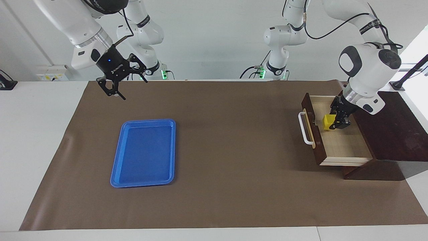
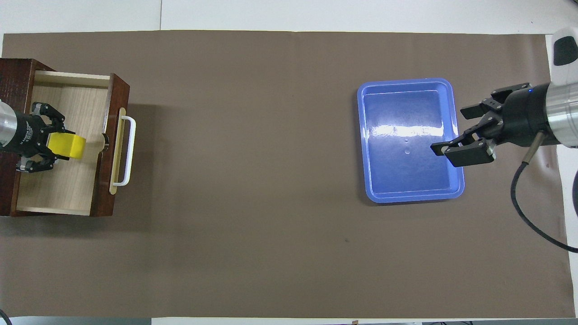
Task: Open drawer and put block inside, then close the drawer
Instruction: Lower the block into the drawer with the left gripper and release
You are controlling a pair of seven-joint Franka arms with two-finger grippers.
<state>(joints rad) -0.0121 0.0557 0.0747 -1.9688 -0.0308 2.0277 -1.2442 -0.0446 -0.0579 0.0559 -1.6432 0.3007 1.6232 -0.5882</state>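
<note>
Blue tray (image 1: pixel 143 153) (image 2: pixel 410 140), lying flat and bare inside, toward the right arm's end of the table. Brown mat (image 1: pixel 227 140) (image 2: pixel 253 180) spread under it, covering most of the white table (image 1: pixel 36 134) (image 2: pixel 316 13), with pale strips left at the edges

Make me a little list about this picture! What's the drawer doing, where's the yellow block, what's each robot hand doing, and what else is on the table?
drawer: pulled open at the left arm's end of the table
block: yellow, held in the open drawer
left gripper: in the drawer, shut on the block
right gripper: open, moving in the air at the right arm's end of the table
tray: blue, nothing in it
</note>
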